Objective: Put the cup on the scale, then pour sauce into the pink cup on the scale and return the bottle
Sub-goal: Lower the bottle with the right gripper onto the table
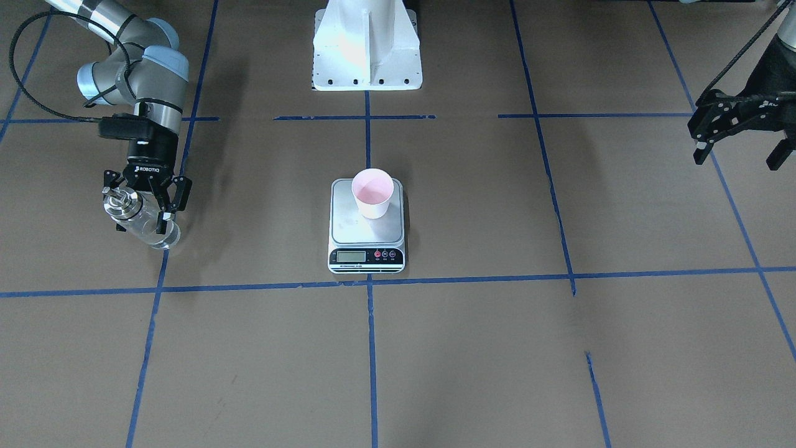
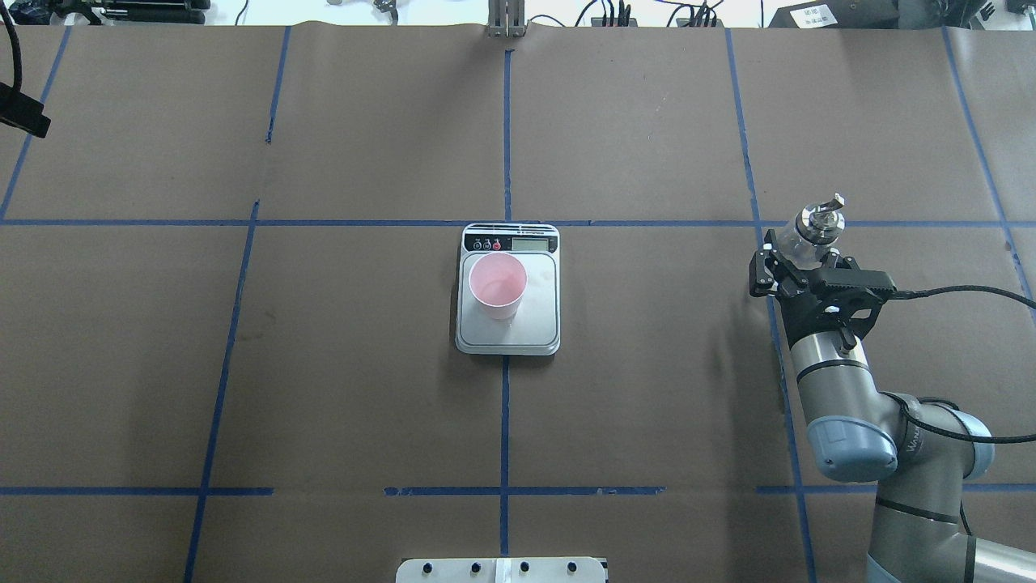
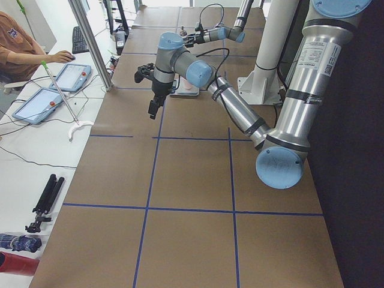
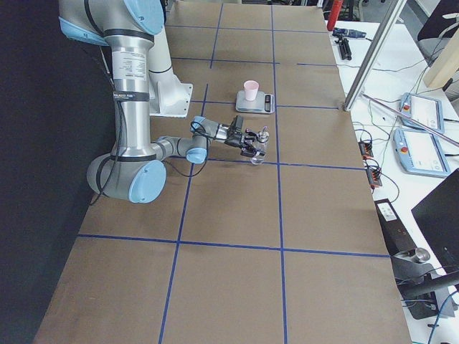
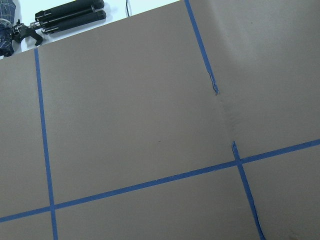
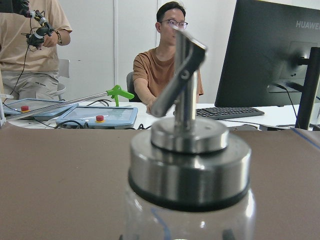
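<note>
The pink cup (image 1: 372, 193) stands upright on the rear part of the scale (image 1: 354, 231), which sits mid-table with its display facing away from the robot. From above, the cup (image 2: 497, 283) covers the left half of the steel platform (image 2: 540, 324). My right gripper (image 1: 143, 228) is shut on the bottle (image 1: 148, 223) far to the robot's right, low over the paper. The silver pourer cap (image 6: 190, 150) fills the right wrist view. Clear sauce inside the glass is hard to make out. My left gripper (image 1: 739, 158) hangs open and empty at the table's other end.
The white robot base (image 1: 367, 50) stands behind the scale. Blue tape lines (image 2: 505, 405) grid the brown paper. Beyond the far edge are a metal post (image 4: 366, 68), tablets (image 3: 63, 75) and seated and standing people (image 6: 170, 65). A black tripod (image 5: 65, 15) lies off the table.
</note>
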Available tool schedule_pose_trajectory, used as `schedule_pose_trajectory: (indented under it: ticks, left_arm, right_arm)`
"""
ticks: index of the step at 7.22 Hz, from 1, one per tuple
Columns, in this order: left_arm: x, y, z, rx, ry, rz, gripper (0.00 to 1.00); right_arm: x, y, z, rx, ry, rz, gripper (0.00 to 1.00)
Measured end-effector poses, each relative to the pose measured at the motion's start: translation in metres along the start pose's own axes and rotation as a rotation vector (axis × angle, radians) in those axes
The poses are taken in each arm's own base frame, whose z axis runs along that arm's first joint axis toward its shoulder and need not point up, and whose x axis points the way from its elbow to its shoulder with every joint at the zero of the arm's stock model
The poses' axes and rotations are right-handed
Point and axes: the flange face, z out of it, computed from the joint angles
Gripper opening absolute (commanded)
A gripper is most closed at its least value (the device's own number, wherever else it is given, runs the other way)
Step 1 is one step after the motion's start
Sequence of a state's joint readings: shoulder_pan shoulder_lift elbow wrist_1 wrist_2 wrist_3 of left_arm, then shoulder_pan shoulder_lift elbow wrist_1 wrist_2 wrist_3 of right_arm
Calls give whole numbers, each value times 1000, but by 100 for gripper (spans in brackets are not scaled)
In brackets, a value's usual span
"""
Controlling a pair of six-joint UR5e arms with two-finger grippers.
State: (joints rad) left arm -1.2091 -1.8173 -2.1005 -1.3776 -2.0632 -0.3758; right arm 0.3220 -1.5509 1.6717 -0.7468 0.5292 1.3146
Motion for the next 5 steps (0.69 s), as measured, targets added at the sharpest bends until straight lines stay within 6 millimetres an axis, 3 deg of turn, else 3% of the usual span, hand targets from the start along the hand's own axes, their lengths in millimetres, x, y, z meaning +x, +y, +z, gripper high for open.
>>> schedule_pose_trajectory:
  ticks: [5]
  left_arm:
    - [1,-1,-1,2,1,1,100]
  right_arm:
    - [-3,5,-4,-8,-8,5,95]
